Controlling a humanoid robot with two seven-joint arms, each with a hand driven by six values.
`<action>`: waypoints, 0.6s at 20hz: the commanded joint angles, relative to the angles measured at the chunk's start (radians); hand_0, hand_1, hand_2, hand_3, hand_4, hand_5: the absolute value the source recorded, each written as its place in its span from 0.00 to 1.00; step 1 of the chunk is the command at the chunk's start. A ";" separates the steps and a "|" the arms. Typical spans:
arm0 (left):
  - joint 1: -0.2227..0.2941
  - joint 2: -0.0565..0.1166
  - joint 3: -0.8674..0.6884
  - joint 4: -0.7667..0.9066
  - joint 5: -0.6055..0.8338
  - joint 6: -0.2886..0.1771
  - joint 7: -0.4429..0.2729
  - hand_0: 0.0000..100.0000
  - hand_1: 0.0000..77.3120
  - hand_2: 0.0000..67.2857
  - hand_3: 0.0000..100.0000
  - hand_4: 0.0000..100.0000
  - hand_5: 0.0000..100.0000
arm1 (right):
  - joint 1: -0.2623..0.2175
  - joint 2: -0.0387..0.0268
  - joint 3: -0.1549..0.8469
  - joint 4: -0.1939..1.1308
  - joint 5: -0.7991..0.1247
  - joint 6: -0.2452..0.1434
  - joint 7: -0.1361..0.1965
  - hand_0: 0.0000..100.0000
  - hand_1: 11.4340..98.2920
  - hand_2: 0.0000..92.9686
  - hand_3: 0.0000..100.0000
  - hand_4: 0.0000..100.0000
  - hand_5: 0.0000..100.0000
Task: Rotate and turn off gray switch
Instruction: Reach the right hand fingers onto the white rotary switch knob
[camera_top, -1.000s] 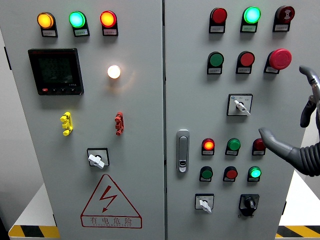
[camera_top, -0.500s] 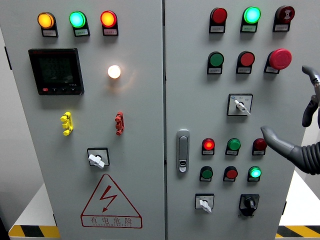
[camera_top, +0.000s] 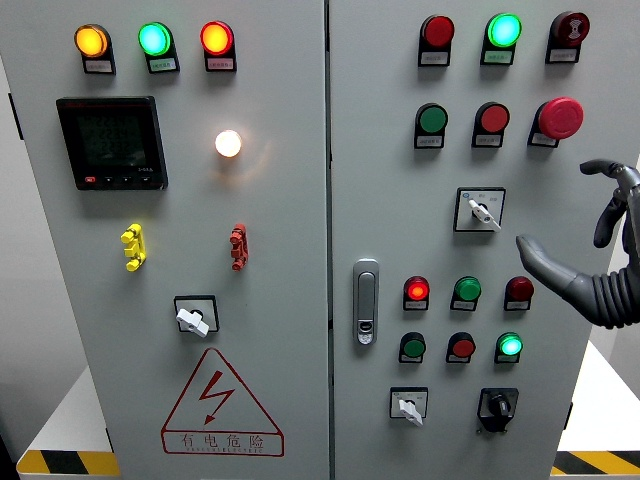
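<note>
Robot hand (camera_top: 590, 240) right of switch (camera_top: 480, 210), seemingly apart from it.

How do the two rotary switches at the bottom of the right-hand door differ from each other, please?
The gray switch has a pale handle on a light square plate; the black switch has a dark knob on a dark plate. The gray switch's handle slants toward the lower right, while the black switch's knob stands about upright. Both sit in the bottom row, untouched by the right hand.

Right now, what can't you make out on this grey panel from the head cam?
- Right hand: cut off by the right edge, head view; palm and arm out of frame.
- Small labels under the round buttons, e.g. the green lit lamp: too small to read.
- Black digital meter: digits too dim.
- Left hand: out of view.
</note>
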 joint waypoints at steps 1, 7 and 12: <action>0.000 -0.001 0.000 0.000 0.000 0.000 0.000 0.00 0.00 0.20 0.18 0.09 0.12 | 0.034 0.0000 -0.016 -0.042 0.003 -0.006 -0.028 0.00 0.33 0.59 0.87 0.97 1.00; 0.000 0.000 0.000 0.000 0.000 0.000 0.000 0.00 0.00 0.20 0.18 0.09 0.12 | 0.063 -0.0016 -0.062 -0.093 0.021 -0.020 -0.083 0.00 0.32 0.66 0.88 0.97 1.00; 0.000 0.000 0.000 0.000 0.000 0.000 0.000 0.00 0.00 0.20 0.18 0.09 0.12 | 0.074 -0.0016 -0.076 -0.117 0.021 -0.022 -0.092 0.00 0.32 0.70 0.89 0.97 1.00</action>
